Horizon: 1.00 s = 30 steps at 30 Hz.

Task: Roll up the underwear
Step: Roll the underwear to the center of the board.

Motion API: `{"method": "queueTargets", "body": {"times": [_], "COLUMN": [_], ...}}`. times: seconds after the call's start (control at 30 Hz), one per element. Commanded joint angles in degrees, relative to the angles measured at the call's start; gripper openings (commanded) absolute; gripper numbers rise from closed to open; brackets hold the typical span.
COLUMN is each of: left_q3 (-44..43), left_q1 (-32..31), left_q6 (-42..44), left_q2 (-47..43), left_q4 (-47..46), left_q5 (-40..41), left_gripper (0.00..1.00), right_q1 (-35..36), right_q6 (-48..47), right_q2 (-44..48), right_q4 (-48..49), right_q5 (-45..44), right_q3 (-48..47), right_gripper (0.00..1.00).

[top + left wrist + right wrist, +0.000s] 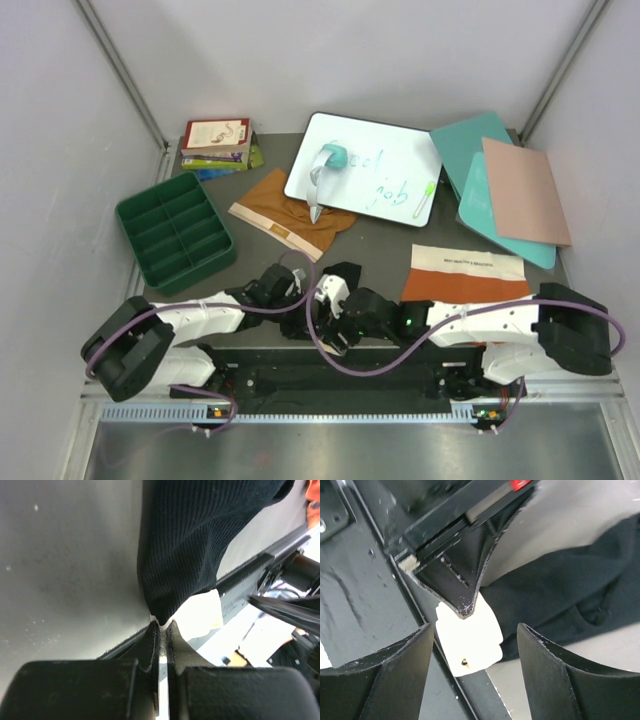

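Observation:
The black underwear (195, 540) lies at the table's near edge between my two grippers, mostly hidden in the top view (345, 273). My left gripper (162, 626) is shut on its pale waistband corner (200, 612); it also shows in the top view (295, 305). My right gripper (475, 647) is open, its jaws wide around that same pale corner (470, 642) and touching nothing, with the black cloth (560, 595) just beyond; it sits beside the left one in the top view (325, 318). The mustard-tan brief (290, 215) and the rust-orange brief (465, 280) lie flat farther back.
A green compartment tray (175, 232) stands at the left. A whiteboard (385, 175) with a teal eraser (330, 160) and a green marker (425, 200) lies at the back. Books (215, 145) are back left, teal and pink boards (510, 185) back right. The black front rail (485, 695) runs under the grippers.

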<state>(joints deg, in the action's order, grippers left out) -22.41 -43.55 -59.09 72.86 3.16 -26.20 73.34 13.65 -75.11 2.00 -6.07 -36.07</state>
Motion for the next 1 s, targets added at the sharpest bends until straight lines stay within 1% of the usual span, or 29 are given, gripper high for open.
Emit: {"method": "queueTargets", "body": {"times": [0.0,0.17,0.43,0.53,0.67,0.77,0.87,0.9,0.97], "left_q3": [-1.84,-2.11,-2.2,-2.11,-1.84,-1.4,-1.4,-1.23,-0.97], "left_q1": [1.71,3.73,6.02,6.81,7.34,7.51,7.95,8.13,8.48], "left_q6": [2.13,2.4,1.61,1.35,1.08,0.47,0.29,0.2,0.12], "left_q2": [1.06,1.23,1.67,2.02,2.02,1.93,1.67,1.67,1.15], "left_q4": [1.15,1.59,0.71,0.36,-0.25,-0.96,-1.4,-1.66,-2.45], "left_q5": [-5.88,-7.55,-10.1,-11.16,-12.03,-12.48,-13.09,-13.27,-13.79], "left_gripper": [0.0,0.0,0.0,0.0,0.0,0.0,0.0,0.0,0.0], "right_q1": [2.33,3.56,6.81,7.25,7.43,7.52,7.52,7.43,7.43], "right_q6": [-4.51,-4.77,-4.51,-4.16,-2.4,-1.26,-0.73,-0.9,-0.99], "right_q2": [-3.54,-5.13,-8.47,-10.23,-12.16,-14.36,-16.29,-16.82,-17.0], "right_q4": [6.08,7.23,5.83,4.86,2.23,1.08,0.11,-0.76,-1.21], "right_q5": [1.76,2.55,0.36,-2.54,-9.38,-12.56,-13.88,-13.89,-13.28], "right_q3": [-2.16,-1.63,-2.24,-2.6,-3.65,-4.44,-4.97,-5.14,-5.41], "right_gripper": [0.67,0.67,0.67,0.66,0.65,0.62,0.42,0.33,0.24]}}
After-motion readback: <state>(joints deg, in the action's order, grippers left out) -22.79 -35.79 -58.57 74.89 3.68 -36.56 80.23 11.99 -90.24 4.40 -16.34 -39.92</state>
